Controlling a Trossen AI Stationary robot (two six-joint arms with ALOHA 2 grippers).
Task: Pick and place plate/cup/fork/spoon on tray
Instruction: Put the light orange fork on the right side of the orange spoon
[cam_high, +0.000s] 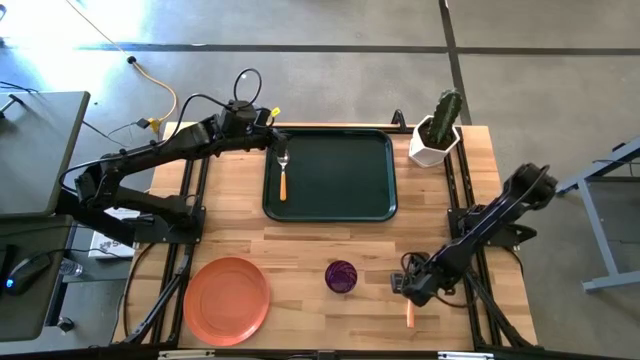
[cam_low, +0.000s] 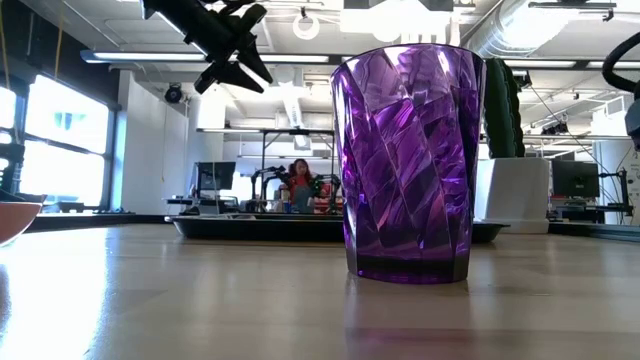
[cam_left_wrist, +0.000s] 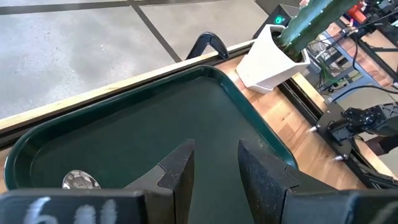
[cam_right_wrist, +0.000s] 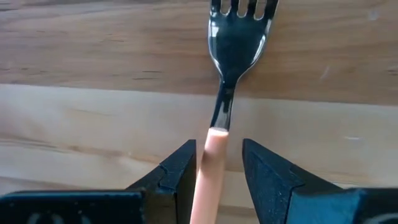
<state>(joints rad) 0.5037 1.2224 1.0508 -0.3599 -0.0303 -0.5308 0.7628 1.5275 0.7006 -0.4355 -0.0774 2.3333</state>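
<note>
Currently the fork (cam_right_wrist: 225, 93) lies on the counter (cam_high: 300, 250), right of the cup (cam_high: 341, 276) and well apart from the tray (cam_high: 385, 170). Right gripper (cam_right_wrist: 217, 165) straddles its orange handle, fingers spread, not yet pinching. Judged step: fork pickup. Next: close on the handle, lift, carry to the tray. The spoon (cam_high: 283, 172) lies in the tray; left gripper (cam_left_wrist: 214, 171) hovers spread above it. The plate (cam_high: 227, 300) waits left of the cup.

The left claw (cam_left_wrist: 214, 171) hovers at the far left of the bench, fingers slightly parted. The right claw (cam_right_wrist: 217, 168) is lowered at the near right, fingers parted.
</note>
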